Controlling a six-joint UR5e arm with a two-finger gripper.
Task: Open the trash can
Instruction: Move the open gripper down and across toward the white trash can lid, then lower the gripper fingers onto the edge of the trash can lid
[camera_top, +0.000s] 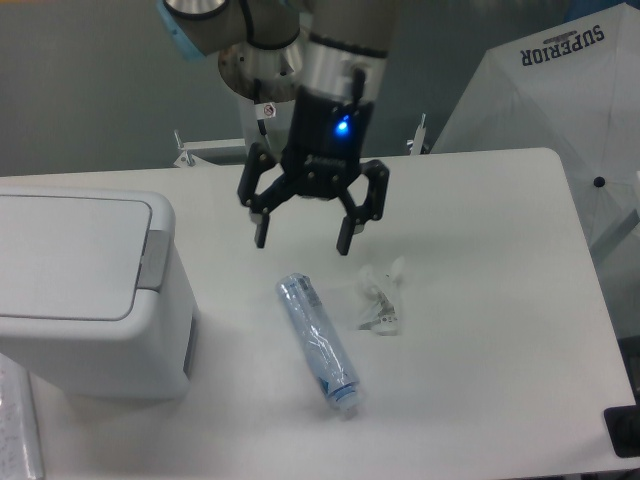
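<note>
I see a white bench (480, 330) filling most of the frame. At the left edge sits the trash can (90, 300), a big white box with round corners. Its flat lid is down, with a grey strip on the right side. My arm comes down from the top middle. Its jaws (305, 237) are spread wide, holding nothing, above a clear bottle (320, 343) lying flat.

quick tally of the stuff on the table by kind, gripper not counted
trash can: 1, white, lid shut
bottle: 1, clear plastic, lying on its side
wrapper: 1, crumpled clear plastic
total: 3
</note>
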